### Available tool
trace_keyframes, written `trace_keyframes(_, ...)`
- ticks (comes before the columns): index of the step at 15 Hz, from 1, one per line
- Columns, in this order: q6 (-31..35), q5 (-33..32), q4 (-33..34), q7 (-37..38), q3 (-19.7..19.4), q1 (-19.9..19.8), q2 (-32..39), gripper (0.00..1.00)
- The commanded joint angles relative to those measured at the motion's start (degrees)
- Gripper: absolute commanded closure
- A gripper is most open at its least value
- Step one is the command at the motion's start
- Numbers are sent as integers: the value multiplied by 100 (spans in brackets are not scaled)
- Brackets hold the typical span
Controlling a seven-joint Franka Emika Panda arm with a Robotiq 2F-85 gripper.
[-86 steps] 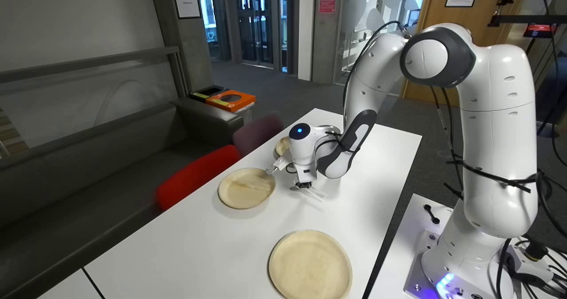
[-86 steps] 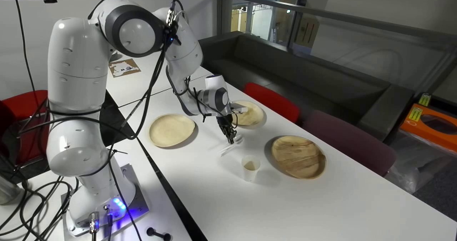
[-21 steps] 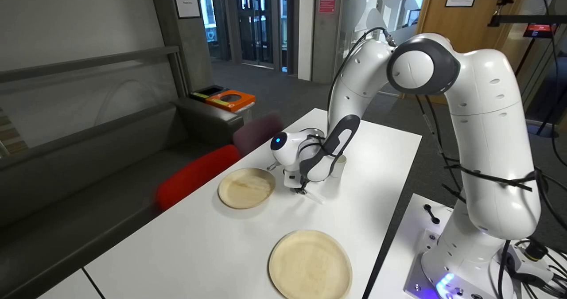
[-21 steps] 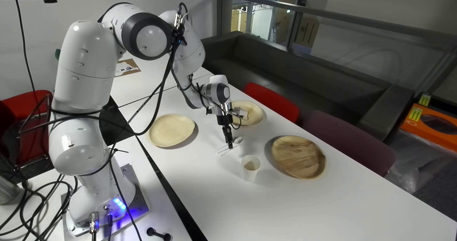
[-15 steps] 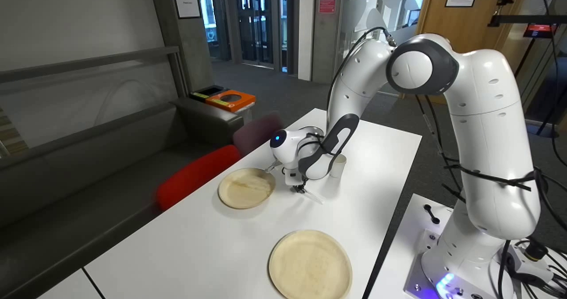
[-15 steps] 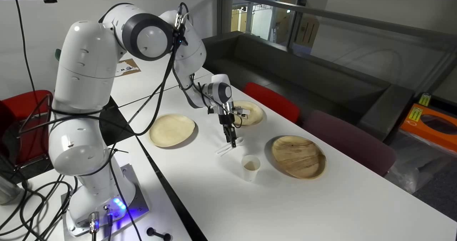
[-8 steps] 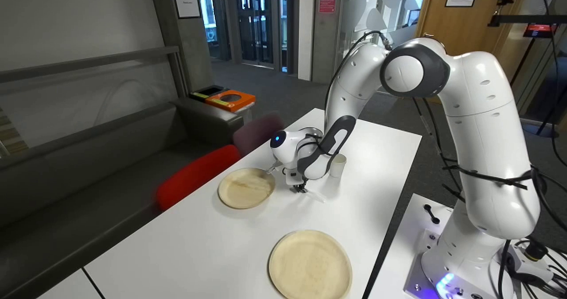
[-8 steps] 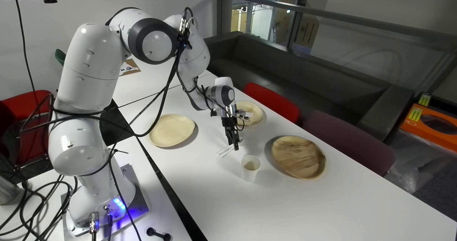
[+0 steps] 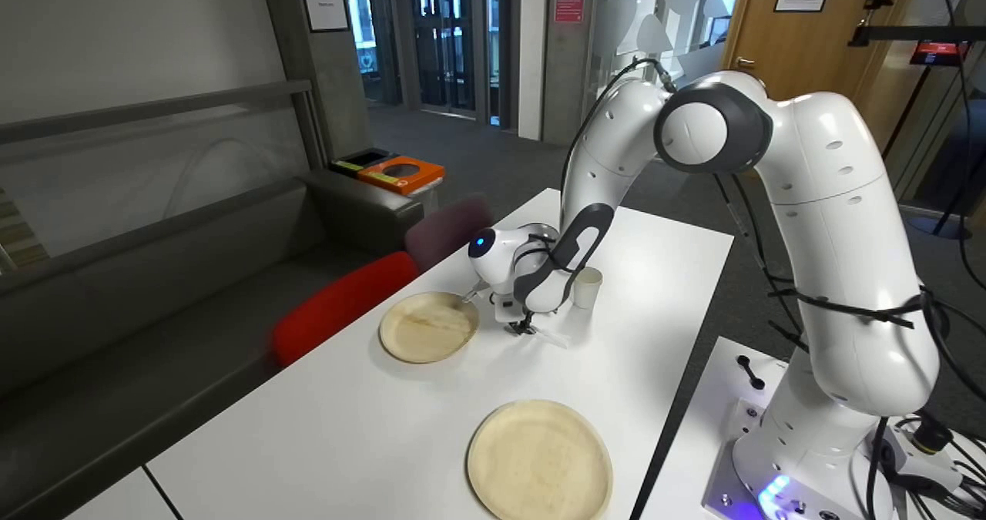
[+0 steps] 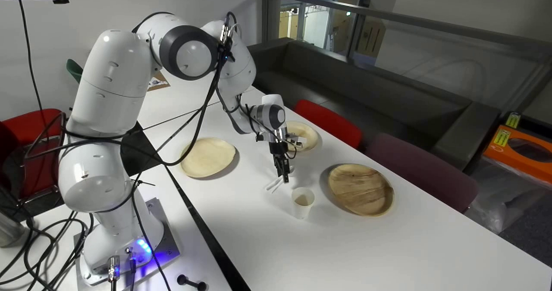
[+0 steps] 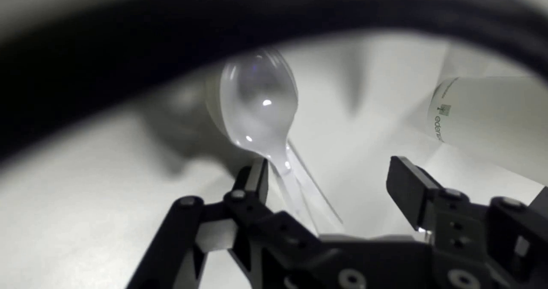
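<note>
And there, saw the gripper (image 11: 329, 173) spread wide, low over the desk (image 10: 401, 252)! Found a white spoon (image 11: 262, 105) lying on it, running between the fingers (image 11: 404, 190) in the wrist view, nearer one than the other, with a second white handle (image 11: 310, 190) alongside. Spotted a white cup (image 11: 483, 122) upright close by. Then picked out three round wooden plates (image 10: 361, 189) set around, a red chair (image 10: 330, 122) at the far edge and, beyond that, a long grey sofa (image 10: 379, 90).
</note>
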Motion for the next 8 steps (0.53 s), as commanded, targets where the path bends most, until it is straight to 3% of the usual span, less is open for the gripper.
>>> trace_keyframes(1, -153, 179, 167, -224, 9, -63, 47, 52)
trace_keyframes(2, -154, 192, 175, -223, 7, -62, 48, 60)
trace_keyframes(3, -151, 200, 181, -225, 5, -62, 47, 49)
trace_keyframes(4, -149, 205, 185, -222, 0, -61, 52, 44)
trace_keyframes(5, -155, 212, 194, -222, -4, -62, 59, 28)
trace_keyframes(8, -182, 212, 243, -182, -32, -52, 73, 8)
